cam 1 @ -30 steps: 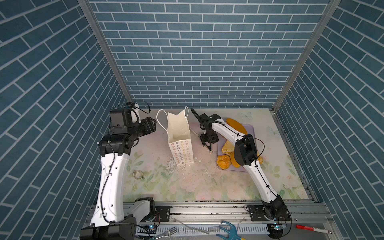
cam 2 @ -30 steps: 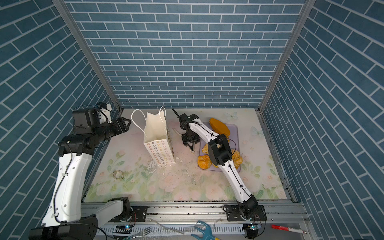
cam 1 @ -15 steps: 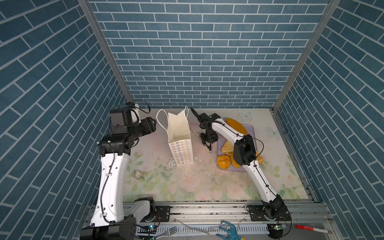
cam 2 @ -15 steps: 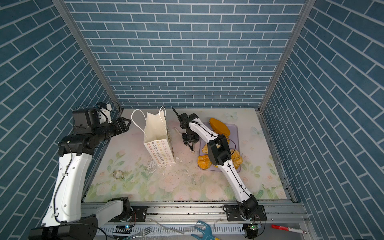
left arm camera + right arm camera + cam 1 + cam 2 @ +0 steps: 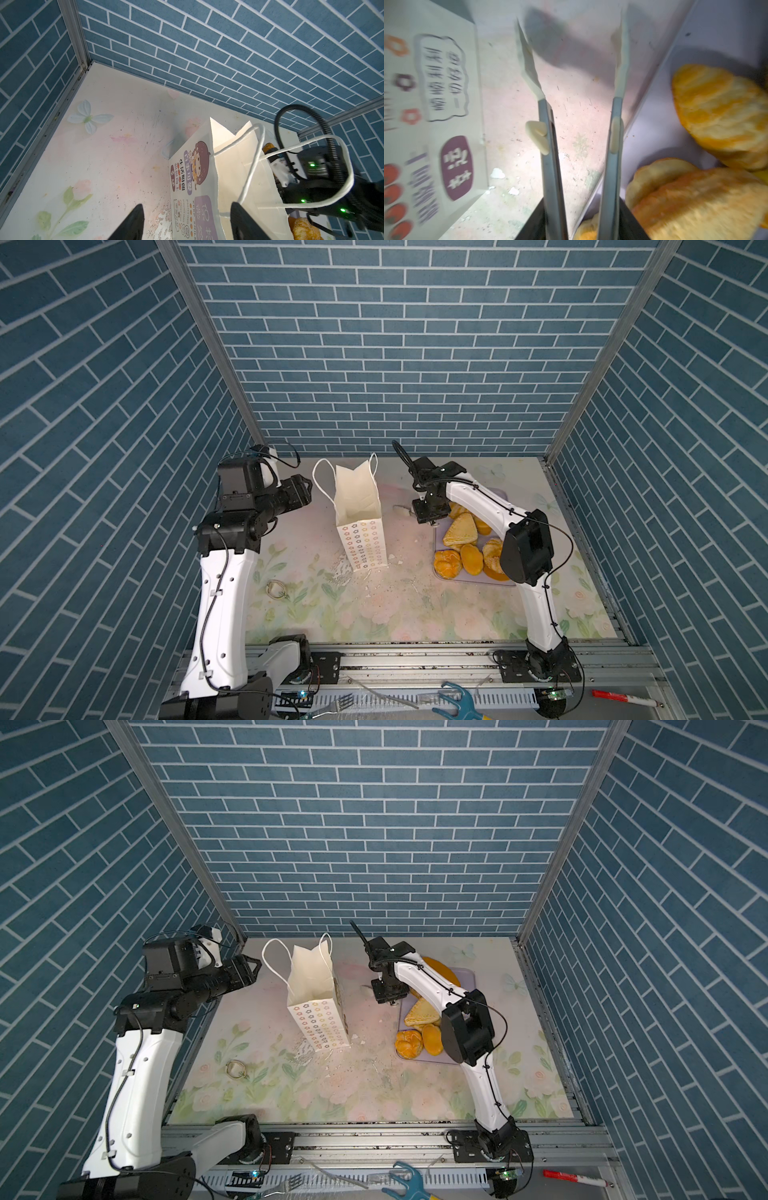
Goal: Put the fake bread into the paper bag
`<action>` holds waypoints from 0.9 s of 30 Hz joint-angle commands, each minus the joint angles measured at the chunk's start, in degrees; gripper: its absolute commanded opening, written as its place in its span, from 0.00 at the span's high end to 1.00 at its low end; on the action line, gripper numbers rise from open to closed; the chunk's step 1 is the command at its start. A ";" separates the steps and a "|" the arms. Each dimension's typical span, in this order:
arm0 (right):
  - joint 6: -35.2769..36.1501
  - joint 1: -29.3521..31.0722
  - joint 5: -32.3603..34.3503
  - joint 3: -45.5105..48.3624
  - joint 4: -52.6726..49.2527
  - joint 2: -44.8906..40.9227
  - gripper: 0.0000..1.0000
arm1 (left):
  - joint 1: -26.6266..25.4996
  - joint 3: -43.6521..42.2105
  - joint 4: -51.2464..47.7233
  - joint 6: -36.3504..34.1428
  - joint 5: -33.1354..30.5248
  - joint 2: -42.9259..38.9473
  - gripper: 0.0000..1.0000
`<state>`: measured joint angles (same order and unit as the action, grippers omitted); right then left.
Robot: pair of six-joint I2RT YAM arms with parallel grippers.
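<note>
Pick step, not yet made. Your right gripper (image 5: 431, 510) has its jaws clamped on tongs (image 5: 548, 145), whose tips stand apart and empty over the table (image 5: 415, 614), between bag (image 5: 357, 497) and tray (image 5: 468, 979). The bread (image 5: 459, 529) lies on the tray. The left gripper (image 5: 187, 222) has its jaws apart and empty beside the bag. Next, you need the tips astride one piece, then a squeeze.

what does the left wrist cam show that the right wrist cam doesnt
Only the left wrist view: the cartoon girl print and cord handles on the paper bag, the open, empty left gripper, the brick walls, and the right arm beyond the bag.
Only the right wrist view: the tongs held in the right gripper, tips apart with nothing between them, and the lavender tray.
Both: the paper bag, some fake bread, the floral table.
</note>
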<state>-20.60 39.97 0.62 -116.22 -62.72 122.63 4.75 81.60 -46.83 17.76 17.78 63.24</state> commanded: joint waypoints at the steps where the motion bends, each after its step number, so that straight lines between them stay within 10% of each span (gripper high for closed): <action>1: 0.65 0.02 2.07 -0.54 -0.78 -3.39 0.52 | 0.26 -1.03 0.17 0.02 -0.03 -0.73 0.33; 27: 4.96 -3.07 6.79 -10.05 -14.03 -16.05 0.54 | -0.53 1.41 -0.17 -0.17 1.73 1.09 0.32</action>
<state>-18.26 38.28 5.06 -124.31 -71.66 110.48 4.56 81.28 -46.81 18.55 18.90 63.57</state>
